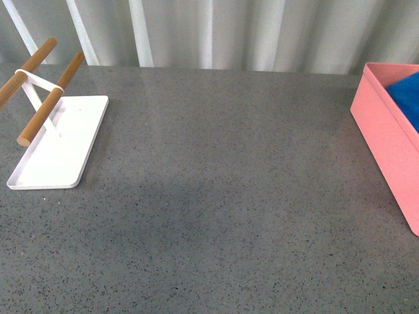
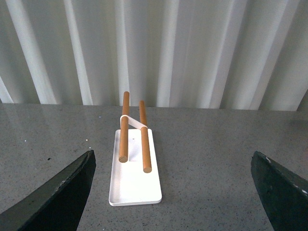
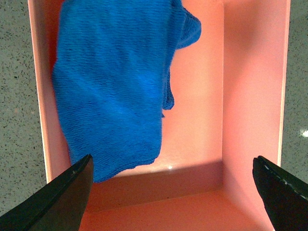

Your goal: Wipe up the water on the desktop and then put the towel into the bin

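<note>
The blue towel (image 3: 113, 86) lies bunched inside the pink bin (image 3: 250, 96), against one wall. My right gripper (image 3: 173, 192) hangs open right above the bin with nothing between its fingers. In the front view the bin (image 1: 380, 131) stands at the right edge of the dark speckled desktop (image 1: 222, 196), and a corner of the towel (image 1: 407, 98) shows over its rim. My left gripper (image 2: 175, 192) is open above bare desktop (image 2: 207, 163), holding nothing. Neither arm shows in the front view.
A flat white tray with two wooden bars (image 1: 55, 144) sits at the left of the desktop; the same tray (image 2: 134, 173) lies just ahead of my left gripper. A pale corrugated wall (image 1: 216, 33) runs behind the far edge.
</note>
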Controlling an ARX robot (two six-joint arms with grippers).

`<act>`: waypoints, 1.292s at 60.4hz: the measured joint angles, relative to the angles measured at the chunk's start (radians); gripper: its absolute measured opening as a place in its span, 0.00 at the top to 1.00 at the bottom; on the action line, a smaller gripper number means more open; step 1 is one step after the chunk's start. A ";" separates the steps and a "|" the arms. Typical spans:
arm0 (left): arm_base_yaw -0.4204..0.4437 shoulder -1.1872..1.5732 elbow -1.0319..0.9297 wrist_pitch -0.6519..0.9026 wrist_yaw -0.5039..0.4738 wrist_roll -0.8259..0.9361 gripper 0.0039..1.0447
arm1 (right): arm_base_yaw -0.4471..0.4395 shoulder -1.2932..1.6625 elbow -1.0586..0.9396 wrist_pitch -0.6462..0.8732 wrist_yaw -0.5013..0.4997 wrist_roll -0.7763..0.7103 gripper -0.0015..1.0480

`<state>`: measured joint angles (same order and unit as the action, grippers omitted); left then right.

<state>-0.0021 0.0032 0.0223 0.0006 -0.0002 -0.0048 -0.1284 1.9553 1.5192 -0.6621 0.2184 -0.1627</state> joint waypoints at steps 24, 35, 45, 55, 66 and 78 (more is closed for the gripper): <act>0.000 -0.001 0.000 0.000 0.000 0.000 0.06 | 0.018 -0.272 -0.822 1.585 -0.331 0.135 0.58; 0.000 -0.002 0.000 0.000 0.000 0.000 0.06 | 0.046 -0.440 -1.022 1.697 -0.312 0.137 0.89; 0.000 -0.001 0.000 0.000 0.000 0.000 0.06 | 0.067 -0.586 -1.210 1.703 -0.283 0.138 0.97; 0.000 -0.001 0.000 0.000 0.000 0.000 0.06 | 0.127 -0.727 -1.324 1.680 -0.234 0.138 0.97; 0.000 -0.001 0.000 0.000 0.000 0.000 0.06 | 0.127 -0.807 -1.418 1.684 -0.230 0.138 0.97; 0.000 -0.002 0.000 0.000 0.000 0.000 0.06 | 0.127 -0.994 -1.467 1.555 -0.227 0.143 0.97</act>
<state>-0.0021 0.0013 0.0223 0.0006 -0.0006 -0.0048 -0.0013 0.9611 0.0525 0.8928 -0.0082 -0.0200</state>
